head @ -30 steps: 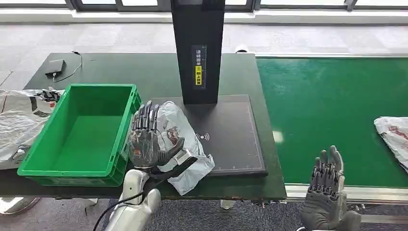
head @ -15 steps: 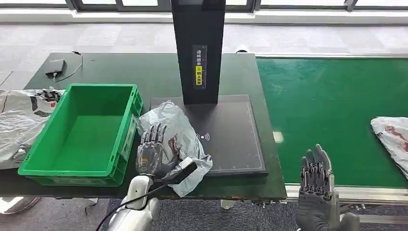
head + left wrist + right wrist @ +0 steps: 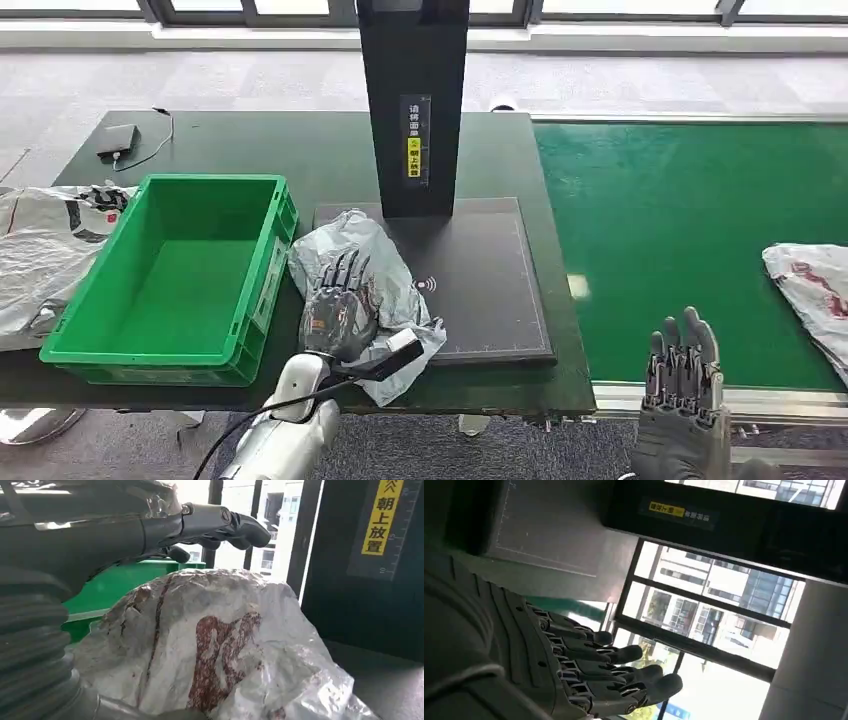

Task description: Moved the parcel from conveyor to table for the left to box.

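The dark table [image 3: 330, 150] adjoins the green conveyor [image 3: 690, 230], which carries a second white bag [image 3: 812, 290] at its right edge. A green crate [image 3: 170, 275] sits at the table's left front. A black scanner post [image 3: 413, 100] rises from a dark mat [image 3: 480, 280]. The parcel [image 3: 385, 265], a crumpled white bag, lies on the mat's left edge, touching the crate. The left hand [image 3: 340, 310] rests over the parcel, fingers extended, not gripping. The right hand [image 3: 685, 385] hovers at the conveyor's front edge, fingers apart, holding nothing.
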